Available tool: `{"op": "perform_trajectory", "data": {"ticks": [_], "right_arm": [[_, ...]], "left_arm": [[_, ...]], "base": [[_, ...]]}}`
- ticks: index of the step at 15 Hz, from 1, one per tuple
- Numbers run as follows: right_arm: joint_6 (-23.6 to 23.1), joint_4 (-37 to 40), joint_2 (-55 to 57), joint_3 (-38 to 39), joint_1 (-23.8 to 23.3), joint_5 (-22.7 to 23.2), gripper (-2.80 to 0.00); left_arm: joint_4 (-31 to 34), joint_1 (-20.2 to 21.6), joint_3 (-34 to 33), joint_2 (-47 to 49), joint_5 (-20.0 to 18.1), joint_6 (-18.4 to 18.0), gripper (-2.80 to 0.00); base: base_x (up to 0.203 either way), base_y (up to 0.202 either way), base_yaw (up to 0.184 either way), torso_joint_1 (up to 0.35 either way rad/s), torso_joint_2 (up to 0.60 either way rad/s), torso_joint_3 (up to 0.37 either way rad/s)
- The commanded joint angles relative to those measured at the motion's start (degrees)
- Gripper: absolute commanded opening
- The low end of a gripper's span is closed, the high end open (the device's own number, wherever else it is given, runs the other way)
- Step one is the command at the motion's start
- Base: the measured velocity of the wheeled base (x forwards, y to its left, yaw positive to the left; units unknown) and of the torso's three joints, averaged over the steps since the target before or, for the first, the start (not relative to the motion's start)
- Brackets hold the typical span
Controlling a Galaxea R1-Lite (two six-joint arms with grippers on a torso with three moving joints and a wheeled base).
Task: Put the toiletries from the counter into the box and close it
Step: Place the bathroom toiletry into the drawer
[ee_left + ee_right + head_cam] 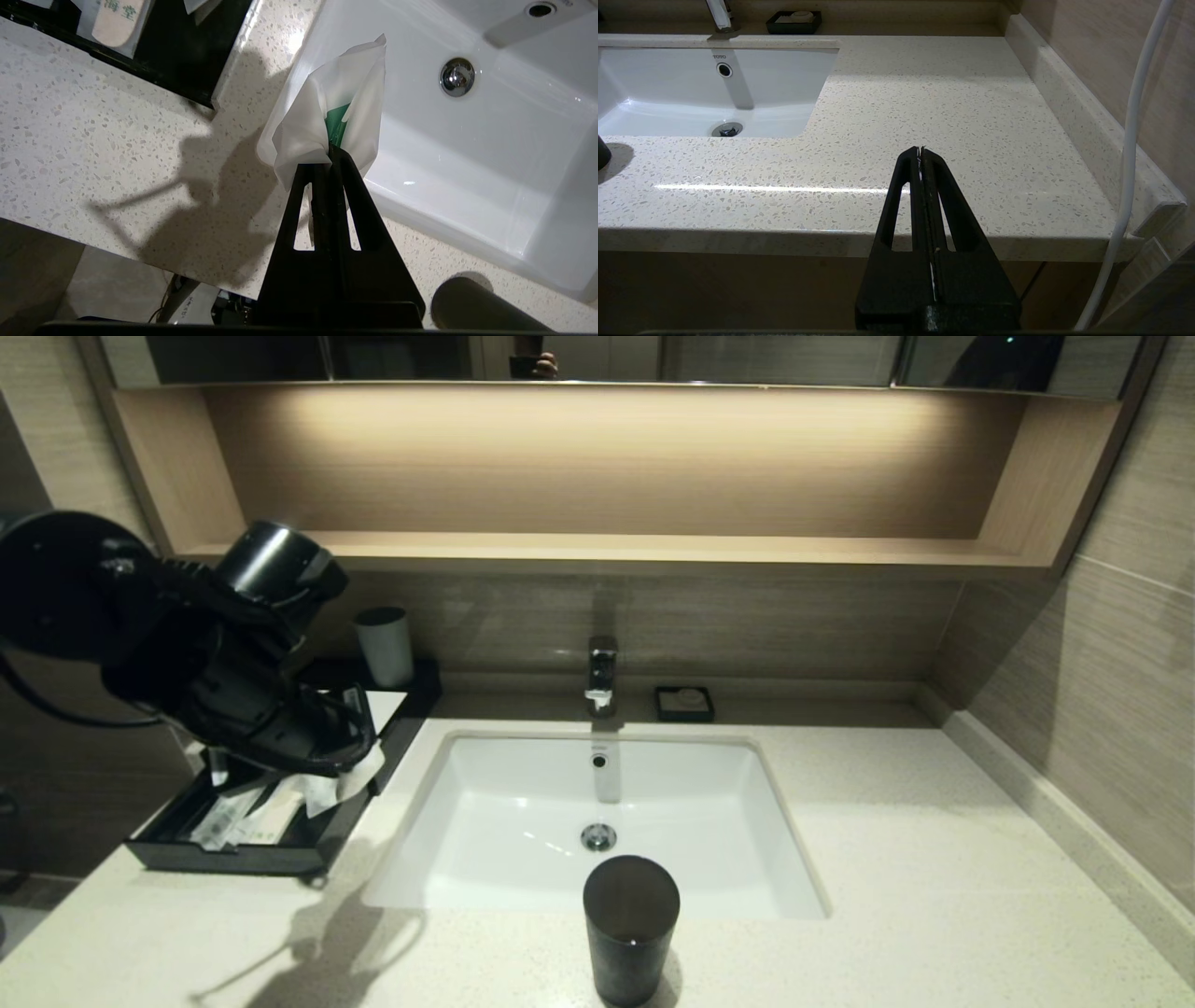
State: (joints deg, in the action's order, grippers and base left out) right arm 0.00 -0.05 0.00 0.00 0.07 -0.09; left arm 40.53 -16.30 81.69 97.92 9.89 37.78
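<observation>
At nine o'clock of the sink [523,859], above the open drawer of the box [280,854], the left gripper [330,151] is clenched on a white sachet [322,121] with a green label. The sachet is crumpled, pinched at one end; its long axis runs straight on from the fingertips, free end pointing away from the wrist, hanging over the seam between counter [934,859] and basin. Drawer holds wrapped packets [247,812], lying lengthwise, front to back. Dark cup [630,929] stands upright at six o'clock of the sink; pale cup [385,646] on the box's rear. Soap dish [684,704] at one o'clock, beside the tap [602,674]. Speckled stone top, wooden shelf [653,551] above. Right gripper [920,150] pressed together, holding nothing, off the counter's front edge.
</observation>
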Motion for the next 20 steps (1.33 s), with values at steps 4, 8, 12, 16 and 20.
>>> {"op": "perform_trajectory", "data": {"ticks": [4, 8, 12, 16, 20], "right_arm": [[0.0, 0.0, 0.0, 0.1, 0.0, 0.0, -2.80], [0.0, 0.0, 0.0, 0.0, 0.0, 0.0, -2.80], [0.0, 0.0, 0.0, 0.1, 0.0, 0.0, -2.80], [0.0, 0.0, 0.0, 0.0, 0.0, 0.0, -2.80], [0.0, 0.0, 0.0, 0.0, 0.0, 0.0, -2.80]], "left_arm": [[0.0, 5.7, 3.7, 7.3, 0.0, 0.4, -2.80], [-1.6, 8.1, 4.4, 10.2, -0.1, 0.6, -2.80], [-2.1, 10.1, 4.4, 12.1, -0.8, 0.5, -2.80], [-2.0, 12.5, 4.3, 11.2, -5.4, 0.2, -2.80], [-2.0, 14.1, 3.7, 11.2, -5.6, 0.2, -2.80]], "base": [[0.000, 0.000, 0.000, 0.000, 0.00, 0.000], [0.000, 0.000, 0.000, 0.000, 0.00, 0.000], [0.000, 0.000, 0.000, 0.000, 0.00, 0.000], [0.000, 0.000, 0.000, 0.000, 0.00, 0.000], [0.000, 0.000, 0.000, 0.000, 0.00, 0.000]]}}
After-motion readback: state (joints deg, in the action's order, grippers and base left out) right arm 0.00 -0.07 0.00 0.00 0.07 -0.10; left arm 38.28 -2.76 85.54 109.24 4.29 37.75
